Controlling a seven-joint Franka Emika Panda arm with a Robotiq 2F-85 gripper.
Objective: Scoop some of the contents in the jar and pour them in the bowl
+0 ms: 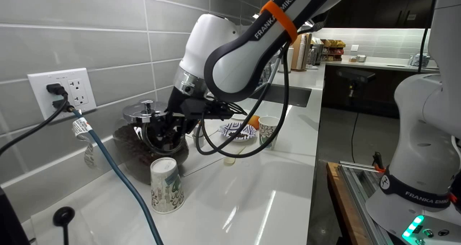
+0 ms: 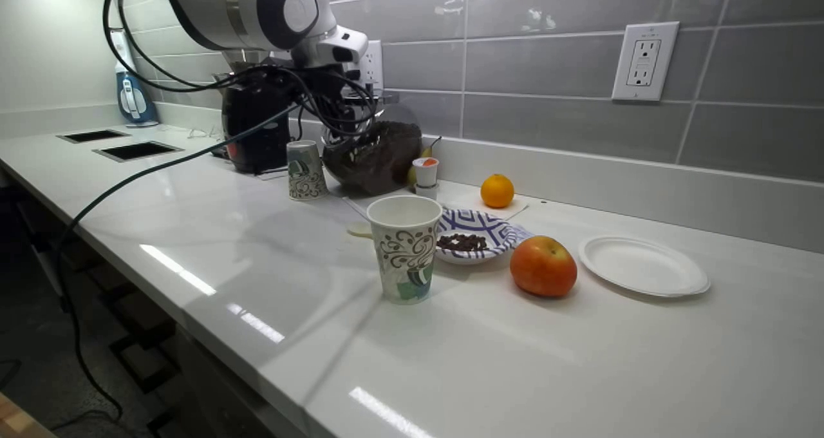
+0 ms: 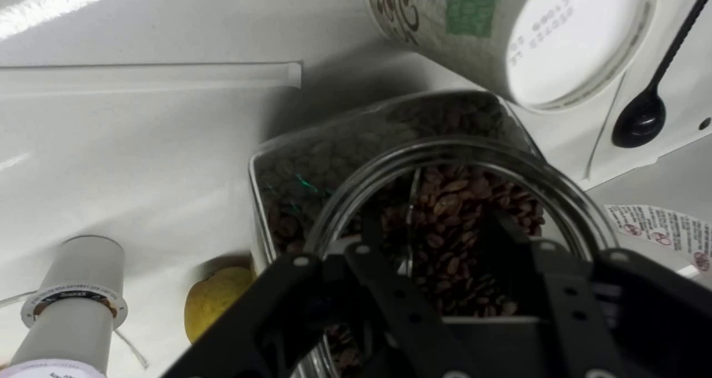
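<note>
So the gripper [image 3: 436, 217] is right down at the mouth of the glass jar [image 2: 380, 164], its 2 fingers spread well apart and pointing in. Brown beans [image 3: 450, 228] show between them, and I can't see it holding anything. There's a clear shiny streak in the gap too, no idea what that is. Can't tell if the tips touch the beans.

My read: we're on the scoop, pour not started. Next move should be to dig down, squeeze, then lift cleanly without clipping the jar's rim. After that it's a carry to the bowl [image 2: 489, 225], which sits away from the jar, roughly on the opposite side from the upside-down cup [image 1: 165, 187]. The bowl has a small heap of dark bits [image 2: 462, 242] in it.

Material-wise: the jar is clear glass, boxy body, thick round rim, so basically hard and slick all over. The beans look small, oval and smooth, so I'd expect a few to slip out on the way. The bowl is shallow, paper-looking, blue geometric print on white, probably light enough to scoot if bumped. That upside-down cup is printed paper, just beside the jar, and a smooth yellow pear [image 3: 217, 303] sits just beside the jar's far side from it.
</note>
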